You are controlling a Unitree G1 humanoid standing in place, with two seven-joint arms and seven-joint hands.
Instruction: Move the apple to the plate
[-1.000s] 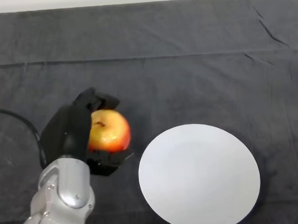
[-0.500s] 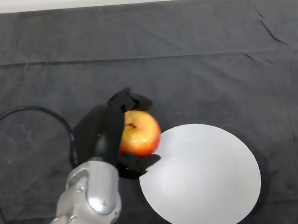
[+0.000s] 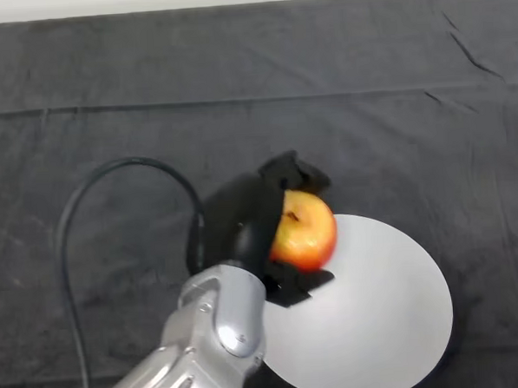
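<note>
We see the left hand (image 3: 243, 225) clamped on the apple (image 3: 303, 230), its black fingers (image 3: 294, 170) curled over the top of the fruit and its thumb (image 3: 297, 284) hooked beneath it. The apple is red and yellow, with its stem hollow turned up and toward the hand. It sits at the upper left rim of the plate (image 3: 387, 309), overlapping that edge from our view; we cannot tell whether it touches the plate or is held clear of it. The plate is white and round, lying flat on the bench (image 3: 236, 91) to the right of centre, and most of its surface shows bare. The silver-grey arm (image 3: 218, 331) comes up from the lower left and covers the plate's lower left edge. A dark cloth with a few creases covers the bench.
</note>
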